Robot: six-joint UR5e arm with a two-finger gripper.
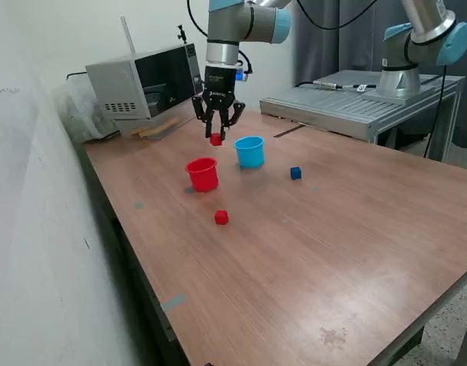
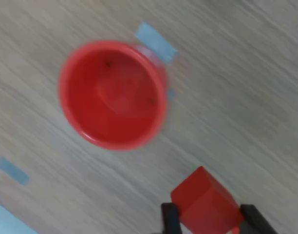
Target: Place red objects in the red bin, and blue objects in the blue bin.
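A wooden counter [image 1: 310, 252] carries a grey microwave [image 1: 146, 88] at its 11 o'clock corner. Small blue tape patches [image 1: 172, 303] dot the wood. A grey metal platform [image 1: 355, 103] lies at 1 o'clock, beyond the counter's edge.

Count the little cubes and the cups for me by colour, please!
Red cubes: 2, one on the table, one in the gripper
Blue cubes: 1 in view
Red cups: 1
Blue cups: 1
Total: 5
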